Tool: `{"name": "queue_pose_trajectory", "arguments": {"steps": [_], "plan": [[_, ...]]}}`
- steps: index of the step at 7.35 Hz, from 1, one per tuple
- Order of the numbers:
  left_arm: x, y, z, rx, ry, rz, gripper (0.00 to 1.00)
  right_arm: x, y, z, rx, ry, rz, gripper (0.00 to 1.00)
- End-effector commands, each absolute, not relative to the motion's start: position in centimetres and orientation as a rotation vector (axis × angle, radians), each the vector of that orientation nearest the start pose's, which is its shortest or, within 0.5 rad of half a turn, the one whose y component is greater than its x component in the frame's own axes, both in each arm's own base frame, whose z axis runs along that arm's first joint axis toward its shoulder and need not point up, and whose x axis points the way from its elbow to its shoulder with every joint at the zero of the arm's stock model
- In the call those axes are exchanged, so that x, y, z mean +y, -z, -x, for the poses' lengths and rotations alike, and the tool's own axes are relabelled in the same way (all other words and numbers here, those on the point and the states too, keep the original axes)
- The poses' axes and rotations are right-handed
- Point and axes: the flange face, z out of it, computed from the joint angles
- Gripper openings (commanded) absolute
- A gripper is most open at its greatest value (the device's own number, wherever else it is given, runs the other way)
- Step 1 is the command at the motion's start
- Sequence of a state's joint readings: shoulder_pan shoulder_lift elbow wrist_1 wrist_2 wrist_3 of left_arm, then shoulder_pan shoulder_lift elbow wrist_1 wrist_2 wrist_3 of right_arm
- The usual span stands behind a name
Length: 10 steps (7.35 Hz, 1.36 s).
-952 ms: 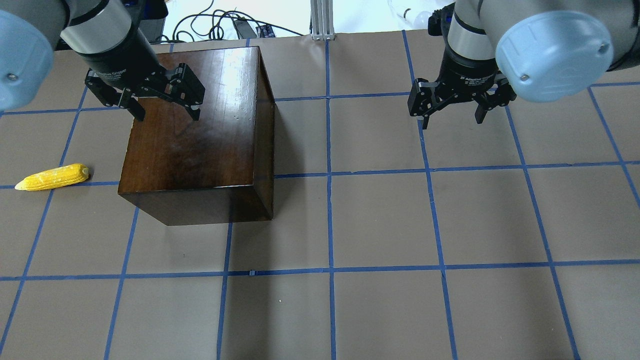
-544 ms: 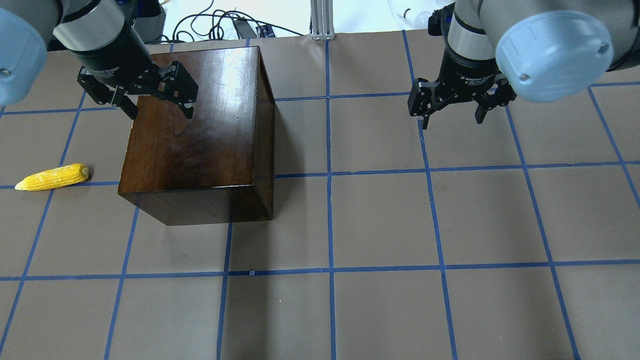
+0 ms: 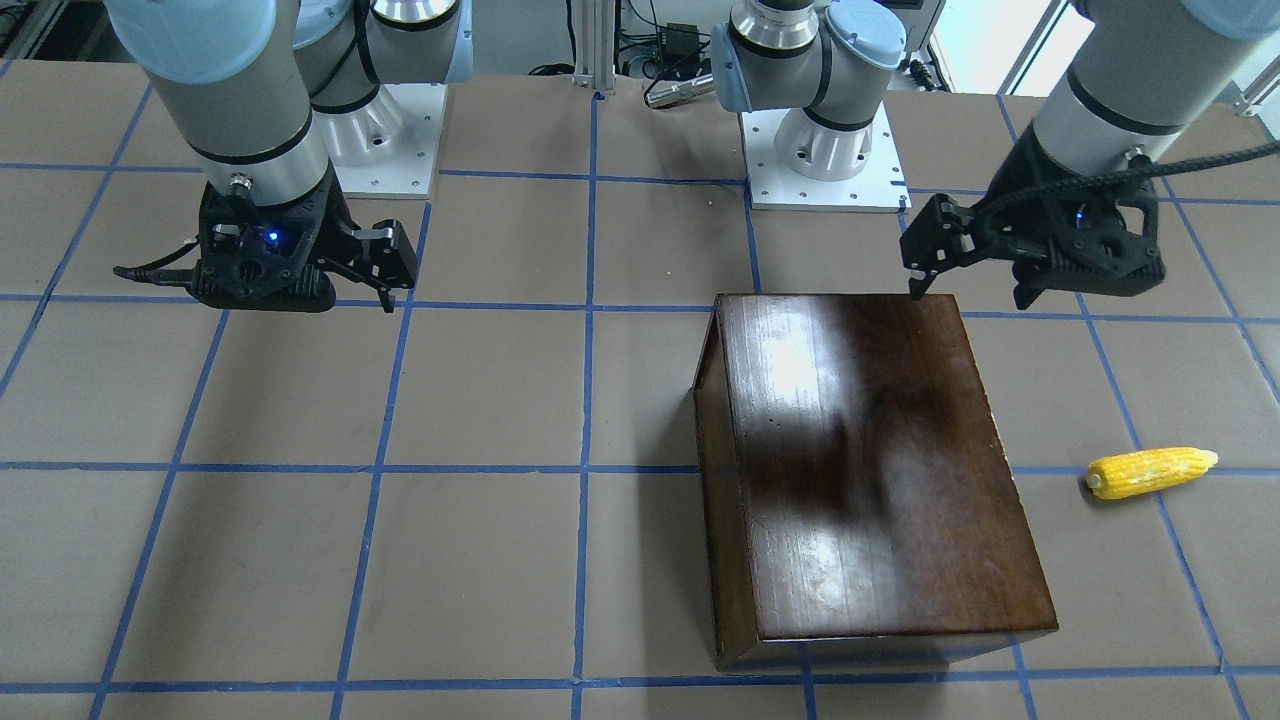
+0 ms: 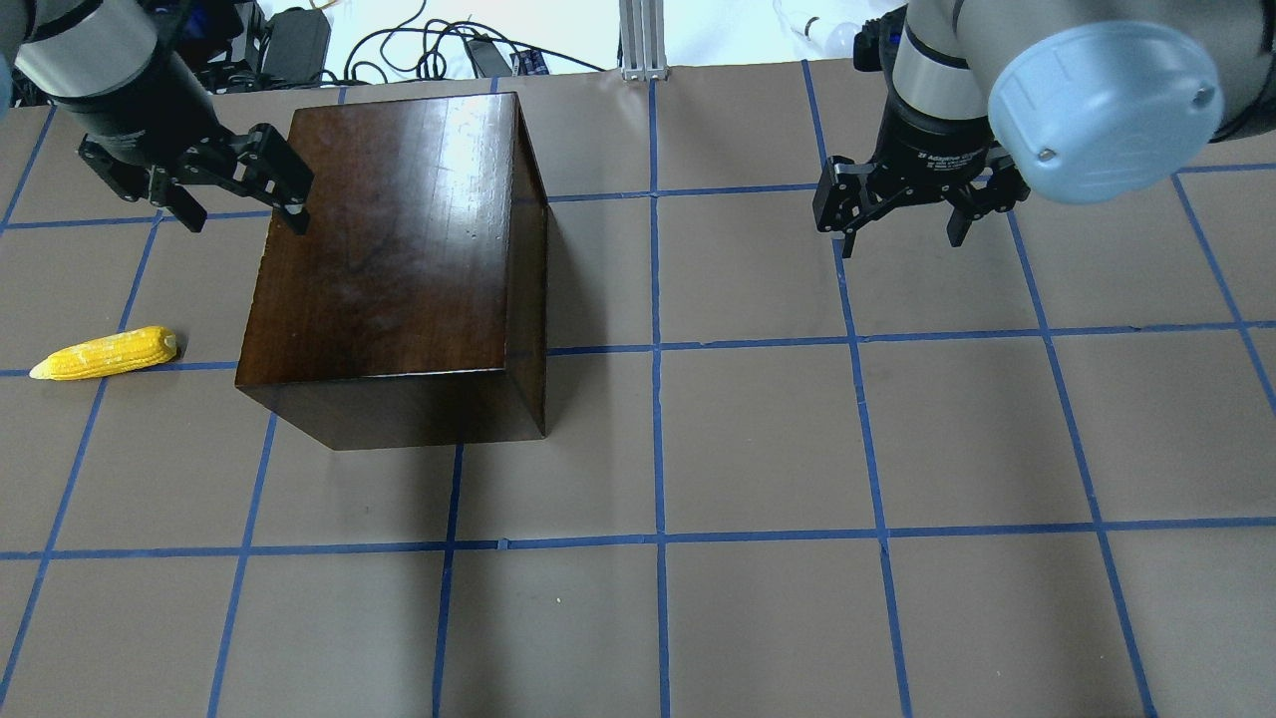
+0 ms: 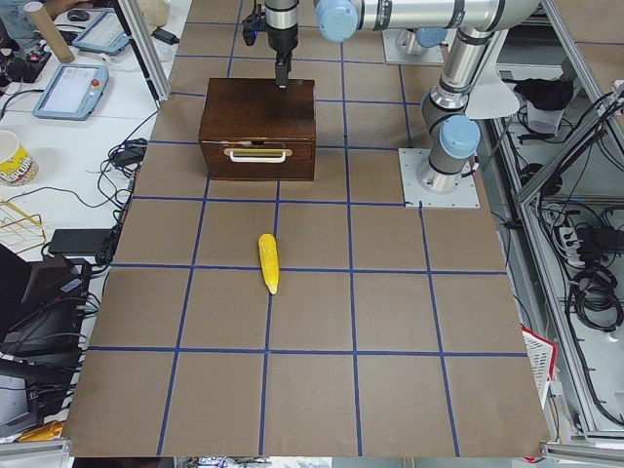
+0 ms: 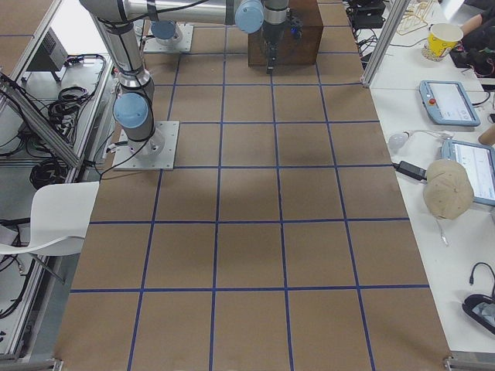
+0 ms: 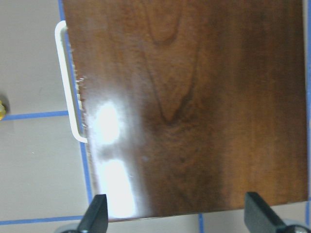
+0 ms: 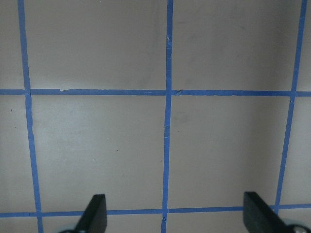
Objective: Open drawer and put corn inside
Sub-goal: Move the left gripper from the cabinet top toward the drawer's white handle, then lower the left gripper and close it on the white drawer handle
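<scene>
The glossy dark-brown wooden box (image 4: 399,259) stands on the table's left half and also shows in the front view (image 3: 870,470). Its drawer (image 5: 258,154) is shut; the front with a pale handle (image 7: 65,82) faces the corn's side. The yellow corn (image 4: 105,353) lies on the table left of the box, apart from it, and right of it in the front view (image 3: 1150,471). My left gripper (image 4: 247,214) is open and empty, above the box's far-left corner. My right gripper (image 4: 902,234) is open and empty over bare table far to the right.
The table (image 4: 758,439) is covered in brown paper with a blue tape grid. The two arm bases (image 3: 820,150) stand at the robot's side. Cables (image 4: 439,55) lie beyond the far edge. Side benches hold tablets (image 5: 73,88).
My left gripper has moved left, from over the box's top to its far-left corner, staying open. The right gripper, box and corn have not moved.
</scene>
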<state>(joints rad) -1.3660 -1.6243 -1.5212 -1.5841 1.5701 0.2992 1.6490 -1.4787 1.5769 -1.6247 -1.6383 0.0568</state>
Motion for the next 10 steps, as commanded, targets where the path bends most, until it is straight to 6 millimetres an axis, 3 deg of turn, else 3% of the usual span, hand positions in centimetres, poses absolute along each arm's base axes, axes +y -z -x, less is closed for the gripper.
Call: {"name": "queue_pose_trajectory", "arguments": {"steps": [1,4,8,10], "plan": [[-54.3,-46.2,-3.7,3.201,-0.056,-0.136,1.00,-51.3,-44.4,-16.7,3.211,-0.064,0.037,1.00],[-55.8,-42.2,-10.9,3.240,-0.059,-0.228,1.00,-51.3,-44.4,-16.7,3.211,-0.064,0.037,1.00],[-57.9,-36.9,-15.4,3.282,-0.074,-0.240,1.00,-51.3,-44.4,-16.7,3.211,-0.064,0.037,1.00],[-58.5,-34.3,-16.3,3.349,-0.094,-0.206,1.00,-51.3,-44.4,-16.7,3.211,-0.064,0.037,1.00]]}}
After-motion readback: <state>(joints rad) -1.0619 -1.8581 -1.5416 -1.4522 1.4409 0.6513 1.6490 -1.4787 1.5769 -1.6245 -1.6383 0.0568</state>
